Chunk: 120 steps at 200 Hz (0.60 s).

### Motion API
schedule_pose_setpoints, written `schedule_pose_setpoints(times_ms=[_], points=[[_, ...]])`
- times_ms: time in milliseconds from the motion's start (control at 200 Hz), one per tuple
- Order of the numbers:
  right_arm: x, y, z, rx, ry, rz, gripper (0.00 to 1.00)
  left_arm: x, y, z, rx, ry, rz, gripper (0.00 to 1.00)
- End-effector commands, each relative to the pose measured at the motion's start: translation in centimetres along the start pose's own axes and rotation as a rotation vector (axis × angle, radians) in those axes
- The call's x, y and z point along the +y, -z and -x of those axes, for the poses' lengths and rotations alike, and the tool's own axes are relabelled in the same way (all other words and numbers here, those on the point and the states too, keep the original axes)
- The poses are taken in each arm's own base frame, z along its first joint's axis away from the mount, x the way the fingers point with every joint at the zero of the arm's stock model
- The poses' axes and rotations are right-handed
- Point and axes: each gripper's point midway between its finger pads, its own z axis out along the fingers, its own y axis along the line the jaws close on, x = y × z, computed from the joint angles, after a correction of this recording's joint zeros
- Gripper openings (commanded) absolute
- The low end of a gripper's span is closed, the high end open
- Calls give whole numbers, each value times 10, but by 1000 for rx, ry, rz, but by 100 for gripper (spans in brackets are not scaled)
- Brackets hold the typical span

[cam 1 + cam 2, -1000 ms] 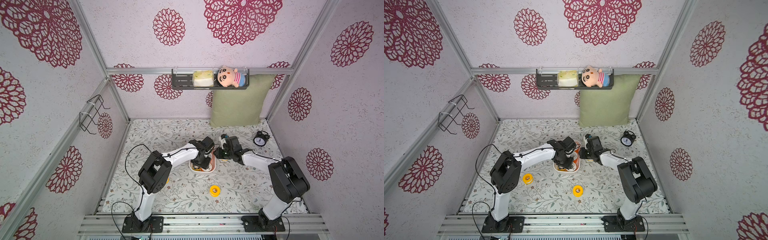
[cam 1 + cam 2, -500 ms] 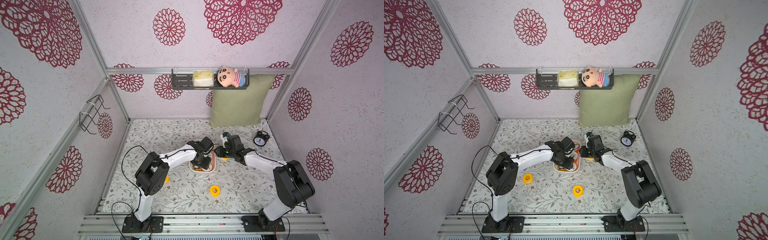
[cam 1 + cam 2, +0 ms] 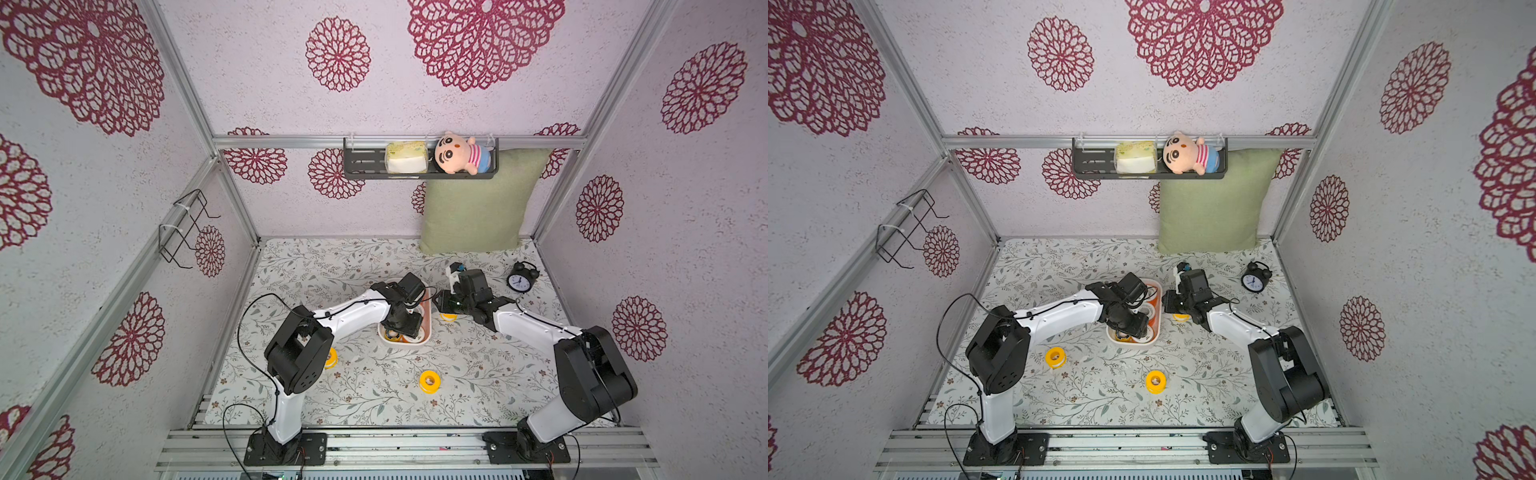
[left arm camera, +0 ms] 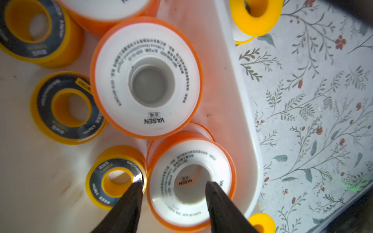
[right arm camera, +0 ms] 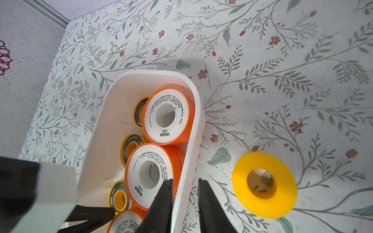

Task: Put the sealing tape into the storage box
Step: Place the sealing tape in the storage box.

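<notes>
The white storage box [image 5: 141, 73] holds several sealing tape spools, orange with white faces and yellow with black rings. My left gripper [image 4: 173, 183] hangs open just above them. One fingertip is over the hole of an orange spool [image 4: 190, 193], the other at a black-ringed spool [image 4: 116, 177]. My right gripper [image 5: 185, 179] hovers just outside the box's long wall, jaws slightly open. Both fingers are in the air beside the wall and a small gap shows between them. A plain yellow spool [image 5: 264, 184] lies on the cloth just outside that wall.
Loose yellow spools lie on the floral cloth in front of the box [image 3: 1155, 381] and near the left arm's elbow [image 3: 1054, 356]. A black alarm clock [image 3: 519, 280] stands at the back right, and a green cushion [image 3: 478, 208] leans on the back wall.
My left jaws have opened wider over the orange spool in the box. My right jaws have eased apart a little at the box wall, and the right arm's elbow has swung right.
</notes>
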Motion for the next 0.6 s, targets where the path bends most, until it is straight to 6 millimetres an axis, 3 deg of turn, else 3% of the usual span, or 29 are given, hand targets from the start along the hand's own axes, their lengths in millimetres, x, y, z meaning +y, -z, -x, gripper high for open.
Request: schedule_pose_setpoints(times_ms=[0, 200, 440, 595], points=[[-8, 18, 13, -59, 24, -42, 29, 0, 26, 11, -69, -1, -4, 59], [-25, 30, 14, -82, 24, -104, 32, 18, 62, 15, -161, 19, 52, 60], [-46, 29, 4, -49, 36, -193, 34, 75, 104, 12, -310, 149, 150, 60], [-57, 24, 0, -21, 50, -246, 41, 109, 118, 4, -385, 275, 169, 60]])
